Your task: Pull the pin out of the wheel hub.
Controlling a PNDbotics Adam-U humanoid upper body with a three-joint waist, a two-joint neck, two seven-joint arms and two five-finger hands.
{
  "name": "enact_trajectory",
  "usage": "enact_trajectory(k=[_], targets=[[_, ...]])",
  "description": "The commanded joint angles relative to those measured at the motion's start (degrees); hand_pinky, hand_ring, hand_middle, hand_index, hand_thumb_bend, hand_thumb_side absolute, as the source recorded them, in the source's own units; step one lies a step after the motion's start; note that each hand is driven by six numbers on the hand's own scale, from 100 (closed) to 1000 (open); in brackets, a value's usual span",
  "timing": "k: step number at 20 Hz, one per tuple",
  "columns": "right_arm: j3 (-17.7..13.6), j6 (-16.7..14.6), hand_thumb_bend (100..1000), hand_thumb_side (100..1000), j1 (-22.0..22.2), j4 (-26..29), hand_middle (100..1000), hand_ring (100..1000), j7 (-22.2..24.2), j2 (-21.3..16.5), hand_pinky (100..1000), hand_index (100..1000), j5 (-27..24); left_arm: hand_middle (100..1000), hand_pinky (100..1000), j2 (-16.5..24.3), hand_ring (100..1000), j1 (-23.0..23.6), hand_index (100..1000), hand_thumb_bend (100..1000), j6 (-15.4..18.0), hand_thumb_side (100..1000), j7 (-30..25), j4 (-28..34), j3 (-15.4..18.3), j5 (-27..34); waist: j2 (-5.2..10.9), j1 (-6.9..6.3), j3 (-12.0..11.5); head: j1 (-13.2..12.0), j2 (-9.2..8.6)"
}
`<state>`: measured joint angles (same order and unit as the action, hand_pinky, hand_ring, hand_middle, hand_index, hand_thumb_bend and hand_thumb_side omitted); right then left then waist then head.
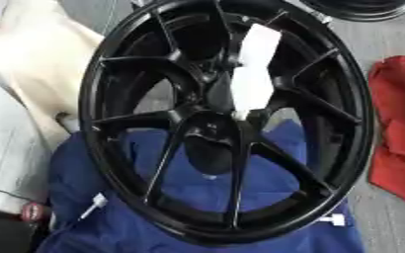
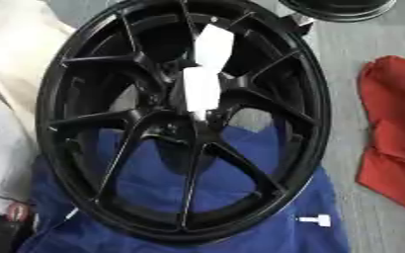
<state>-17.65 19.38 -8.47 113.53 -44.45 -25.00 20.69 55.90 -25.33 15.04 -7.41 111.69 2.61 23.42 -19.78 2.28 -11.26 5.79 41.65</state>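
A large black spoked wheel [image 1: 111, 59] lies tilted on a blue cloth [image 1: 266, 192], filling most of both views. At its hub [image 1: 208, 94] a long white piece [image 1: 254, 69] rises from near the centre toward the upper right; it looks like the pin. Its lower end [image 2: 199, 111] meets the hub between the spokes. Neither of my hands shows in either view, and nothing is holding the white piece.
A small white pin [image 2: 314, 220] lies on the blue cloth at the wheel's lower right, and another white bit [image 1: 96, 201] at its lower left. A red cloth [image 1: 400, 123] lies to the right, pale fabric [image 1: 24, 64] to the left, and a second black rim [image 1: 361, 7] at the top.
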Motion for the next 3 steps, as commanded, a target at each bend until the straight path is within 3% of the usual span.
enact_trajectory(k=[1, 3], targets=[[-0.01, 7.27, 100, 470, -0.45, 1.06, 753, 697, -7.51, -1.54, 745, 781, -0.05, 607, 825, 0.79, 663, -1.02, 831, 100, 0.76, 671, -0.31, 2.78, -1.24, 1.9, 1.09, -0.01, 0.2, -0.35, -0.58], [0.11, 7.28, 100, 470, -0.55, 1.06, 753, 697, -7.51, -1.54, 745, 781, -0.13, 608, 826, 0.53, 664, -1.31, 831, 100, 1.99, 661, -2.14, 2.88, -2.2, 1.86, 1.0, 0.05, 0.27, -0.53, -0.47]])
